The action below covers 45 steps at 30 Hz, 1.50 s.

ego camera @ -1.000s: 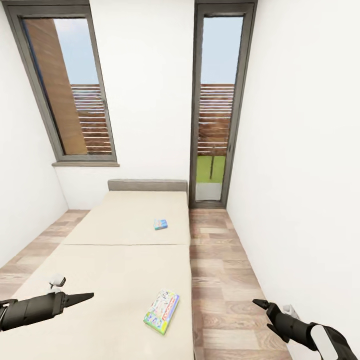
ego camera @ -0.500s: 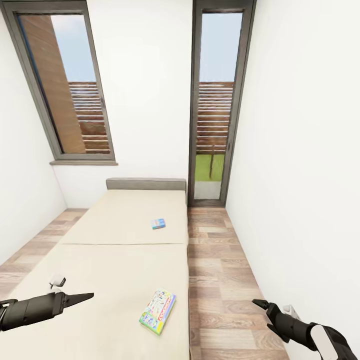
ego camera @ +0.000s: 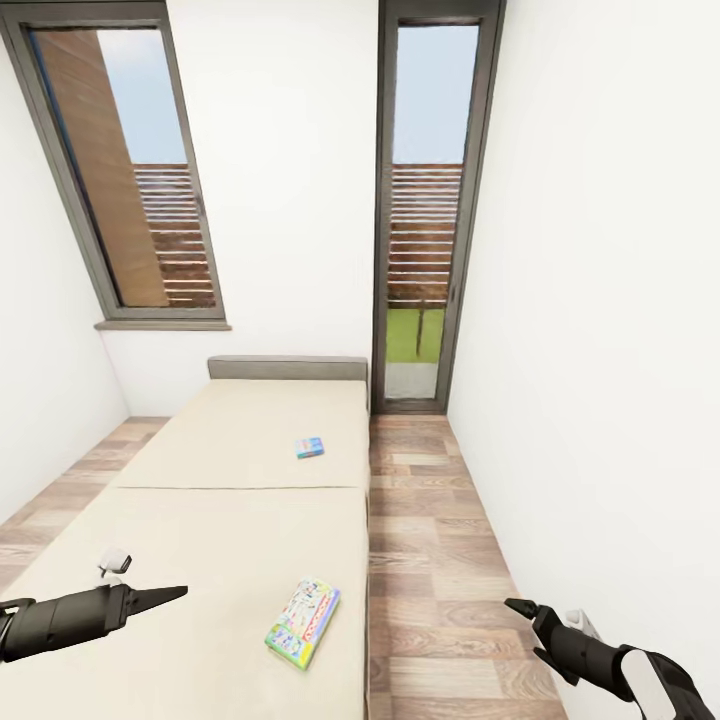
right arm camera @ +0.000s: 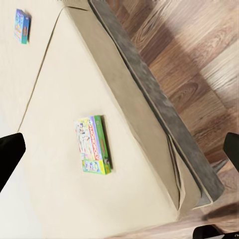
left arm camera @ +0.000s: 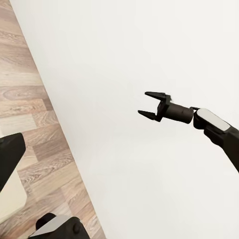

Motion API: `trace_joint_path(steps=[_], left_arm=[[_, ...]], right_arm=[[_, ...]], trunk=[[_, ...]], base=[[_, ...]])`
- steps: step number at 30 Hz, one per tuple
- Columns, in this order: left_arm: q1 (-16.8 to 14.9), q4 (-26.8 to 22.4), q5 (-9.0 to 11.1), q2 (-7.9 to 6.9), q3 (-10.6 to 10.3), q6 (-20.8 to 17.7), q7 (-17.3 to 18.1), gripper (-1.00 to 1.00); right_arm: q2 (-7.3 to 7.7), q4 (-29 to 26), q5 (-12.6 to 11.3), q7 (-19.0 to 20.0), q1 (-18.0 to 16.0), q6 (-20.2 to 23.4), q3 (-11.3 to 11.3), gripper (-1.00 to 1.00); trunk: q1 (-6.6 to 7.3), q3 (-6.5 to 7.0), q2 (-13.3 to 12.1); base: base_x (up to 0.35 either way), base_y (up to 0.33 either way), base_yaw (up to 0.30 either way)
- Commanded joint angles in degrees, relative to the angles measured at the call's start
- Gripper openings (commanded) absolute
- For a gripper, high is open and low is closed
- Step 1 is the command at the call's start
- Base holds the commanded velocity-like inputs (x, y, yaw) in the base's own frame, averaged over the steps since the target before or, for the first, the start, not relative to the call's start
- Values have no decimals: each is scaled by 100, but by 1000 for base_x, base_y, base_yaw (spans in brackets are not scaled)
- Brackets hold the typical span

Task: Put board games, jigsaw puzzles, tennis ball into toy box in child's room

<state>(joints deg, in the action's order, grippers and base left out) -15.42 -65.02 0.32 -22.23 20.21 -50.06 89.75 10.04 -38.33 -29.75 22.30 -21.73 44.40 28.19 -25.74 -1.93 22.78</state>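
Two board games lie flat on the beige bed point(ego camera: 210, 500). The nearer board game point(ego camera: 303, 622) is a green-edged colourful box close to the bed's right side, and it also appears in the right wrist view point(right arm camera: 92, 145). The smaller blue board game point(ego camera: 309, 447) lies farther up the mattress, also visible as a small blue box point(right arm camera: 22, 25). My left gripper point(ego camera: 180, 591) hovers open over the bed's near left part, well left of the nearer game. My right gripper point(ego camera: 518, 606) hangs open and empty over the floor right of the bed; the left wrist view shows its jaws point(left arm camera: 148, 103) spread.
A strip of wooden floor point(ego camera: 440, 540) runs between the bed and the white right wall point(ego camera: 600, 350). A grey headboard point(ego camera: 287, 367) stands against the far wall. A window point(ego camera: 130, 180) and a tall glass door point(ego camera: 425, 210) are in that wall.
The whole picture has slid left, so the camera has moved. Bed and both games sit further left in view. Both arms hold the same pose.
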Motion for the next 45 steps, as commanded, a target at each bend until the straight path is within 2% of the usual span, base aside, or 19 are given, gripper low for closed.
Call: trace_joint_path(steps=[1, 22, 44, 45], left_arm=[[-5, -2, -6, -1, 0, -60, 25, 100], [-5, -2, -6, -1, 0, -56, 25, 100], [-5, -2, -5, 1, 0, -48, 25, 100], [-38, 32, 27, 35, -33, -82, -9, 100]], right_arm=[[-2, -2, 13, 24, -7, 34, 22, 100], [-30, -4, 29, -21, -7, 11, -3, 100], [-62, -6, 47, -57, -7, -28, -16, 100], [-96, 27, 81, -91, 27, -61, -49, 100]], trunk=[[-4, -14, 14], [-4, -14, 14], [-4, -14, 14], [-4, -14, 14]], base=[[0, -147, 0], [11, -142, 0], [74, 14, 0], [0, 0, 0]])
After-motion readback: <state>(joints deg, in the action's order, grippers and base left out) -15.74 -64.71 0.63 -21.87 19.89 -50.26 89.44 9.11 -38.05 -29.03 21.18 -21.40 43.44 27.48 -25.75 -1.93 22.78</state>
